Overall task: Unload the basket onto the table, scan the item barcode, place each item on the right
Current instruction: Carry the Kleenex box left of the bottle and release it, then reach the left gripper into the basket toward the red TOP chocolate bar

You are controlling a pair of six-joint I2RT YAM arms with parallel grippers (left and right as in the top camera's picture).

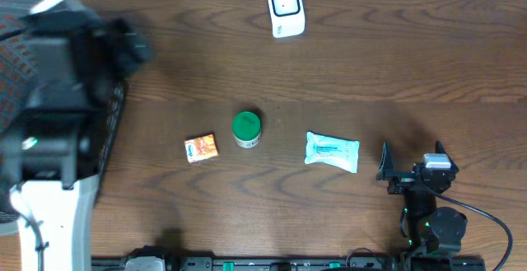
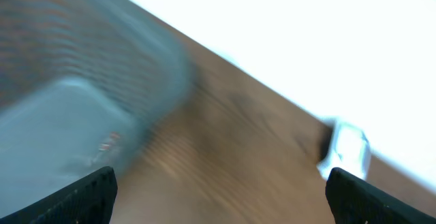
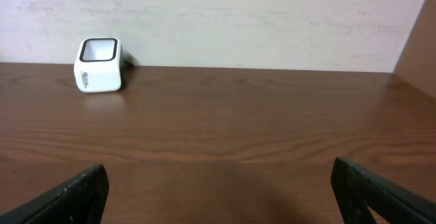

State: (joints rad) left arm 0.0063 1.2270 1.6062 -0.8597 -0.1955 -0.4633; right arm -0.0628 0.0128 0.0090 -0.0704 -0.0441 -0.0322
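Three items are seen in a row near the middle of the wooden table (image 1: 370,73): a small orange packet (image 1: 200,148), a green-lidded jar (image 1: 246,128) and a white pouch with teal print (image 1: 332,151). The white barcode scanner (image 1: 286,9) is set upright at the far edge, well apart from all three.

The right gripper (image 1: 412,159) is found near the front right of the table, just to the right of the white pouch without touching it. The pouch is the nearest item to it, and the jar and the packet lie farther to its left. In the right wrist view its fingers (image 3: 75,193) are spread wide at the lower corners, and only bare table is seen between them. The scanner is seen far ahead and to the left.

The left arm (image 1: 49,123) is blurred and is placed over a grey plastic basket (image 1: 114,123) at the left edge of the table, well away from the row of items. In the left wrist view the left gripper (image 2: 221,176) is shown with its fingers (image 2: 88,193) wide apart and nothing held between them. The mesh of the basket fills the left of that view. What lies inside it cannot be told through the blur. The scanner appears as a pale smear at the right.
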